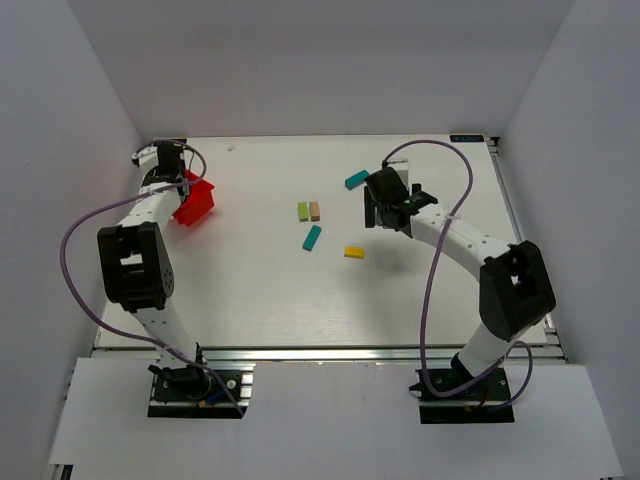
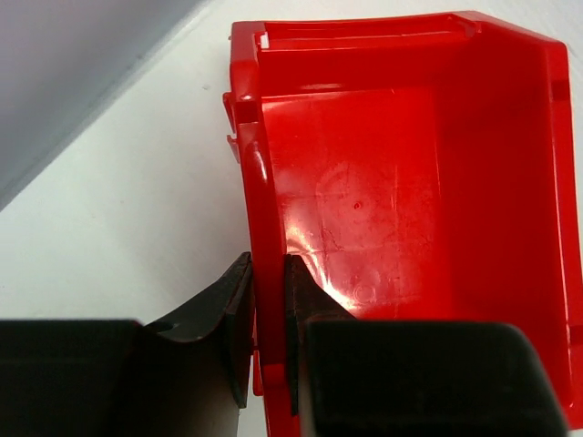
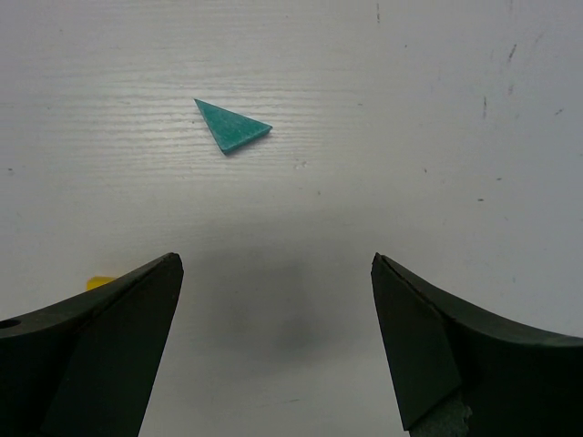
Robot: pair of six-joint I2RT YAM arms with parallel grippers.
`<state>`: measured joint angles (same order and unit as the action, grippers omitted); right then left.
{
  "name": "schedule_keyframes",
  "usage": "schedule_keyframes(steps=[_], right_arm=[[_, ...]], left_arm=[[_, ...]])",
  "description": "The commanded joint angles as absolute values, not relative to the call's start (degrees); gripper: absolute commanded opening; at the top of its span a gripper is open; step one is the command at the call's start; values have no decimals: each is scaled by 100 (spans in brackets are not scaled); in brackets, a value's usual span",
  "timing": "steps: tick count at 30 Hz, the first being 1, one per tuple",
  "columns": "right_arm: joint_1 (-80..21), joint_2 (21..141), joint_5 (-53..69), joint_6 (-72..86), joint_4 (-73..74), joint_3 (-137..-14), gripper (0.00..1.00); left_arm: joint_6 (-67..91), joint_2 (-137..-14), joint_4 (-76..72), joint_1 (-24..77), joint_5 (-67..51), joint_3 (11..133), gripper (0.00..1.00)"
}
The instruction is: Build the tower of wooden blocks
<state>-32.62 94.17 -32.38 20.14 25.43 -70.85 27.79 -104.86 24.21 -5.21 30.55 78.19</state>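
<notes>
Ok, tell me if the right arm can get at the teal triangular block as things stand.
Probably yes: its fingers are open, and only bare table lies between them and the teal triangular block.

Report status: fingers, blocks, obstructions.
Left fingers shut on bin wall. Right fingers open, empty, teal triangle ahead. Blocks loose, unstacked, no tower yet. Nothing between right fingers and blocks.

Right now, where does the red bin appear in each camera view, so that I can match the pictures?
Top external: the red bin sits at the left, at the tip of the left arm.
Left wrist: it fills the middle and right; the left fingers pinch its side wall.
Right wrist: not in it.
Shared landmark: the white table, seen in all three.
</notes>
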Motion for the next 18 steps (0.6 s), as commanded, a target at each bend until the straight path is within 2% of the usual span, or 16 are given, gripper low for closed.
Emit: schedule_keyframes(steps=[1,4,7,14,16,17,18], right_arm=[[-3243,9729,-3085,2215,2461,-7558,89],[-3252,10063,-2953,2197,2662,-7909,89],[-3261,10274,-2936,2259,2786,-8086,89],[-3261,10275,-2883,2312,2716,-7919,89],[-3270,10275,-2874,2268,2742,-7919,89],[-3278,10266,-2865,2268,2742,-7902,89],[-3287,10231,-2848,2250,2733,-7893,89]], left_arm=[[3593,-10599,2759,-633,3612,8401,10],[3998,-10863,3154,-738,3586,8657,20],[4428,-10898,3172,-765,3481,8569,24],[5220,-11469,4270,-826,3402,9175,32],[5335,-11505,4307,-817,3384,9176,43],[5335,-11487,4246,-817,3340,9158,53],[5335,-11444,4210,-809,3331,9089,59]])
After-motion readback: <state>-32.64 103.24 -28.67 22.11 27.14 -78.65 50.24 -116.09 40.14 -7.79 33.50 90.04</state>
